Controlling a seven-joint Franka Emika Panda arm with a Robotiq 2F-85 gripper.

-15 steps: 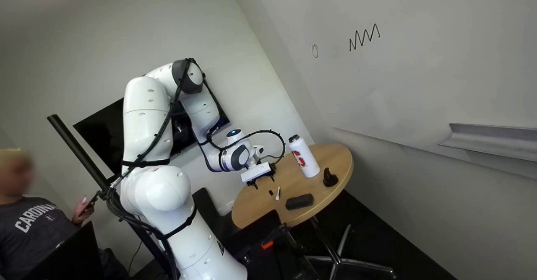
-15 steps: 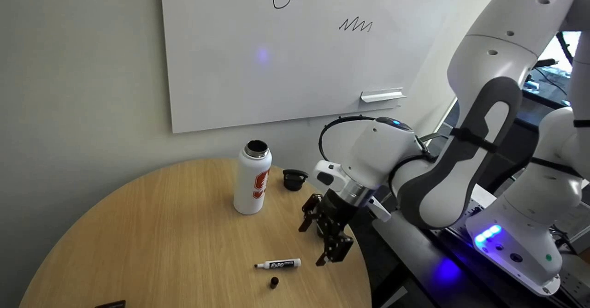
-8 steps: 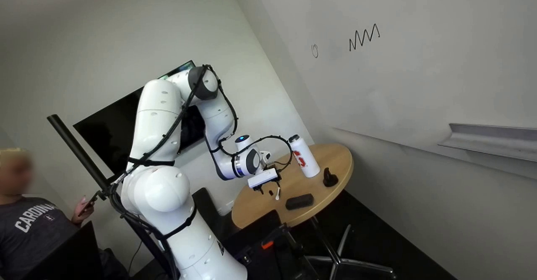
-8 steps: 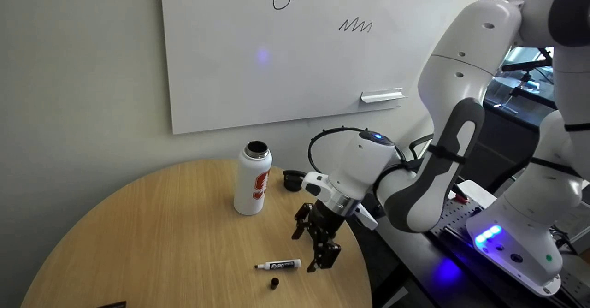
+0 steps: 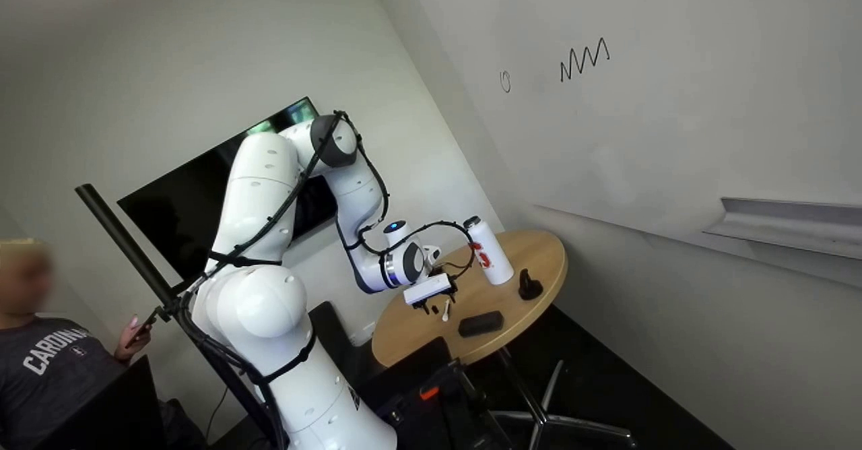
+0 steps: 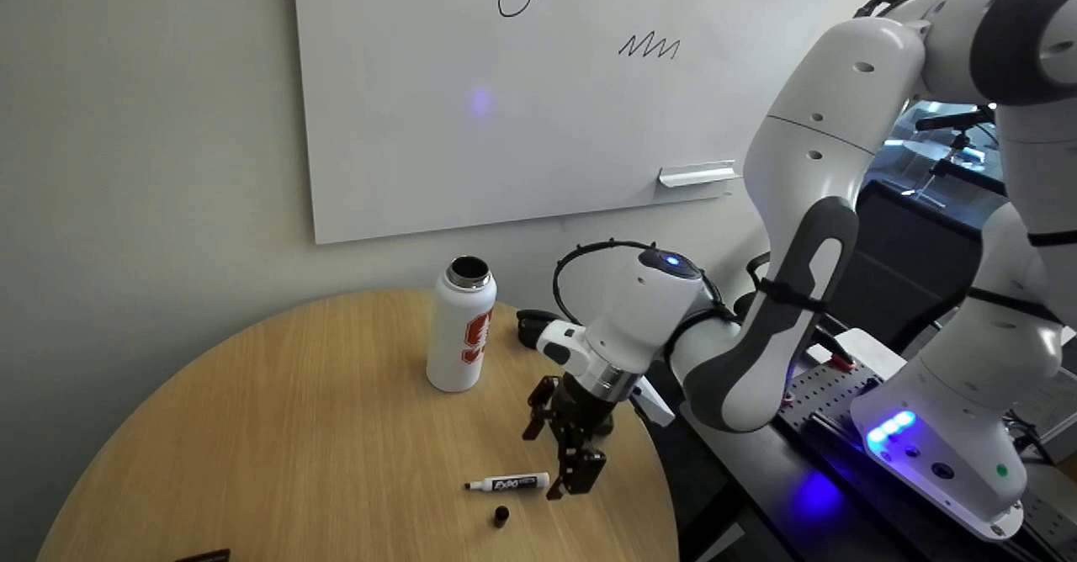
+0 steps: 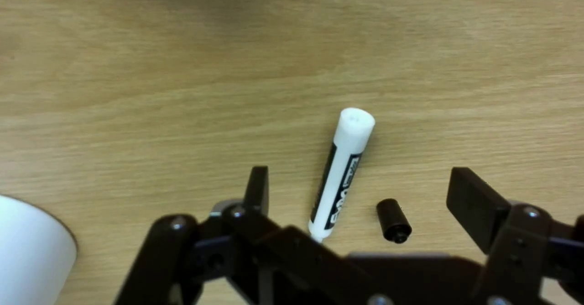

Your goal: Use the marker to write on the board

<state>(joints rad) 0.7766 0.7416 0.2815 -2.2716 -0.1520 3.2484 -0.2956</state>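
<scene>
The arm (image 6: 808,242) has come lower, and its pincer (image 6: 543,465) is now closer to the marker (image 6: 507,484).

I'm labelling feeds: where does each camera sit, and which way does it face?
An exterior view: near the arm, tilted, facing screen and table; most of the arm shows.
An exterior view: from across the table, facing the board; arm and end effector show.
Wrist view: on the arm, looking down at the marker; of the arm, only the end effector shows.
Both exterior views share arm, table and board.
</scene>
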